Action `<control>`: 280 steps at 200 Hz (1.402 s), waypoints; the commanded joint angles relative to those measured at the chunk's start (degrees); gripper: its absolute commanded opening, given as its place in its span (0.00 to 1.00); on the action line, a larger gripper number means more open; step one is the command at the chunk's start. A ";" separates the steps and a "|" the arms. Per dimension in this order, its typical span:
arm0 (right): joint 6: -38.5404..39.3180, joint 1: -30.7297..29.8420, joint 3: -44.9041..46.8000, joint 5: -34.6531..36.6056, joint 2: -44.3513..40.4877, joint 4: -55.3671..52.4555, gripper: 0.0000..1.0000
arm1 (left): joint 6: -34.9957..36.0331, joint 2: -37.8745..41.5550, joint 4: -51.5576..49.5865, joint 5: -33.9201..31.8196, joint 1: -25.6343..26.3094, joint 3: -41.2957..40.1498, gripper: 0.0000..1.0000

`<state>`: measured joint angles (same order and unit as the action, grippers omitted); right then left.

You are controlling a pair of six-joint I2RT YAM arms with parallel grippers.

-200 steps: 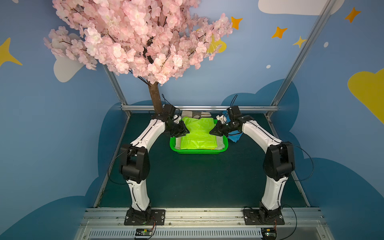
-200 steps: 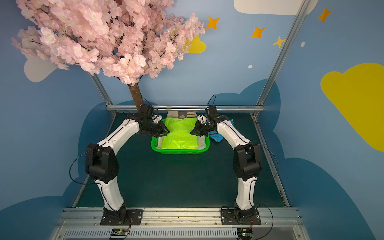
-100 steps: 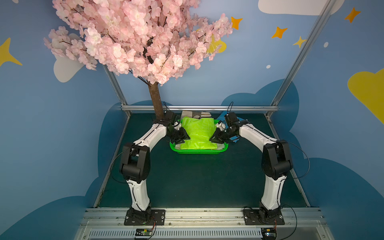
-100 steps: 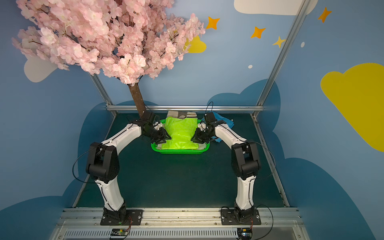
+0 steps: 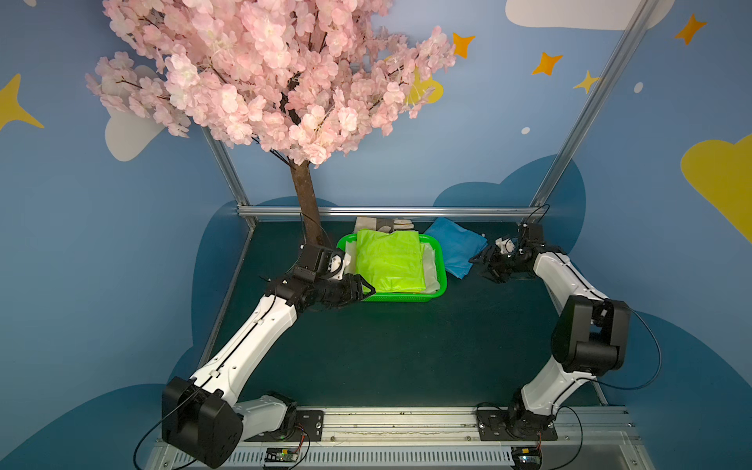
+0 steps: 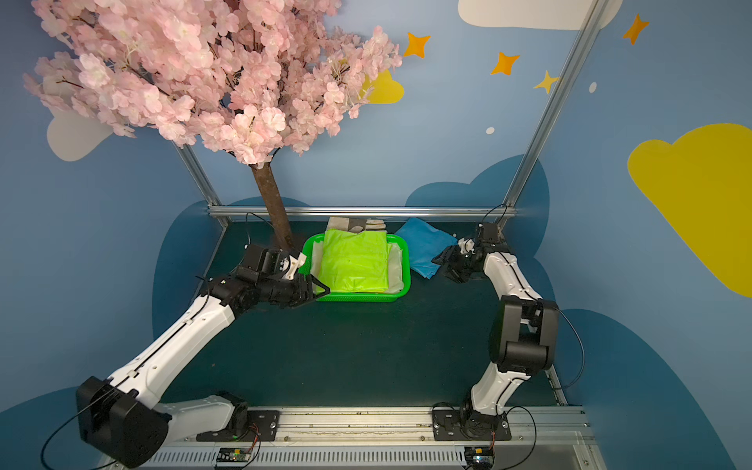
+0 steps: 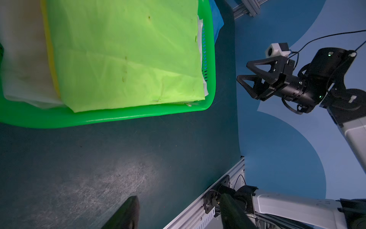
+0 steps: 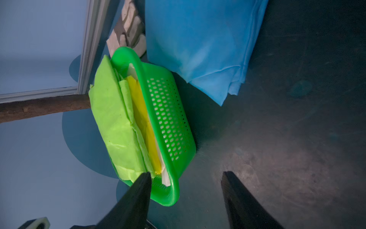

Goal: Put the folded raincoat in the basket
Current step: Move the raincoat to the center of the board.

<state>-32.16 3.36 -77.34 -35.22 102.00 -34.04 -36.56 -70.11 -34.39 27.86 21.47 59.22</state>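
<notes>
**Raincoat delivered, arms clear.** The folded lime-green raincoat (image 5: 388,260) is seen lying flat in the bright green mesh basket (image 5: 401,298), which is set at the far middle of the dark table mat (image 5: 407,354). It is borne on a white folded sheet (image 7: 23,59) and a yellow folded sheet (image 8: 146,126) stacked beneath it. The pile is shown standing higher than the shallow walls, with the raincoat's far edge reaching over the back rim.

The left gripper (image 5: 363,291) is held near the basket's near-left corner. The right gripper (image 5: 480,266) is held apart from the basket's right side, with a folded blue cloth (image 5: 457,248) lying between. In both wrist views the fingers are spread wide with only bare mat between them, so nothing is gripped by either.

The flanking stance is judged to suit a wide, limp bundle that must be taken at two edges to be kept flat. With the raincoat resting on the stack alone, the placing is judged done, and only the clearing of the arms is thought to be left. The thin plastic near the left fingertips could be snagged if that corner were brushed.

A pair of work gloves (image 5: 382,224) is seen behind the basket, beside the trunk of an artificial cherry tree (image 5: 305,203).
</notes>
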 commanded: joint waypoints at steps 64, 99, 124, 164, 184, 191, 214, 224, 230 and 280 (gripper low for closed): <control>-7.02 -0.33 -8.25 0.69 16.91 7.66 0.60 | -2.20 2.34 4.15 -0.24 1.22 -9.78 0.69; -8.06 -1.06 -9.55 0.19 20.36 9.06 0.59 | -1.33 1.91 3.53 -1.10 1.11 -9.19 0.69; -7.44 -1.86 -10.96 0.75 22.80 8.73 0.50 | -1.23 0.99 3.44 -0.73 1.11 -8.82 0.69; -6.62 -2.50 -12.13 -0.93 26.22 9.78 0.22 | -1.78 1.83 3.10 -3.37 1.10 -10.25 0.69; -6.01 -2.21 -11.27 -1.20 25.91 8.99 0.04 | -1.71 1.85 3.10 -3.18 1.06 -10.40 0.69; -5.86 -1.89 -10.37 -1.21 25.06 8.40 0.00 | -1.74 1.84 3.10 -3.18 1.00 -10.31 0.69; -4.32 0.55 -4.58 -0.90 18.74 5.67 0.00 | -1.68 1.83 3.21 -3.51 1.03 -10.18 0.69; -3.48 2.92 -0.17 -1.11 14.54 4.65 0.00 | -1.89 1.79 3.52 -3.35 0.98 -10.27 0.69; -3.03 4.78 2.85 -1.16 11.61 4.11 0.00 | -1.90 1.72 3.75 -3.14 1.09 -10.35 0.69; 4.40 24.86 20.57 4.90 -10.96 -4.50 0.52 | -2.41 1.83 4.85 -2.40 1.11 -11.19 0.71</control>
<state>-32.64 21.96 -61.25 -34.26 98.67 -31.68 -38.89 -68.66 -30.22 24.84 22.55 49.01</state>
